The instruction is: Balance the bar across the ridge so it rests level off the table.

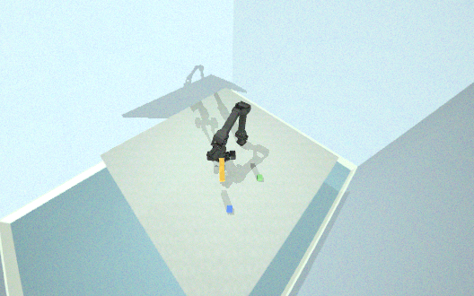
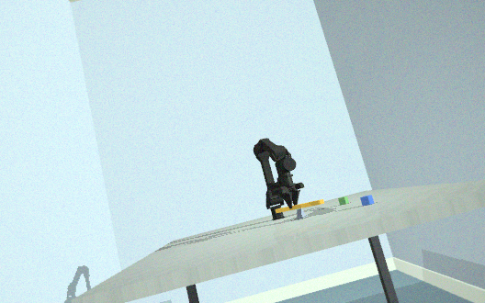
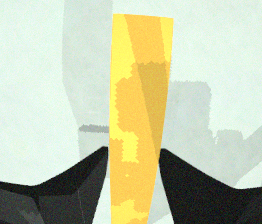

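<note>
Bare test room, lab-like. Plain pale blue walls (image 1: 109, 54) meeting at corner, teal floor (image 1: 77, 242) edged with white skirting (image 1: 50, 193). Single grey table (image 2: 410, 202) on thin dark legs (image 2: 379, 262), robot arm (image 2: 276, 174) mounted on top. Long yellow bar between fingers; small coloured blocks, green (image 2: 344, 200) and blue (image 2: 366, 200), well beyond fingers. No furniture or household goods.
</note>
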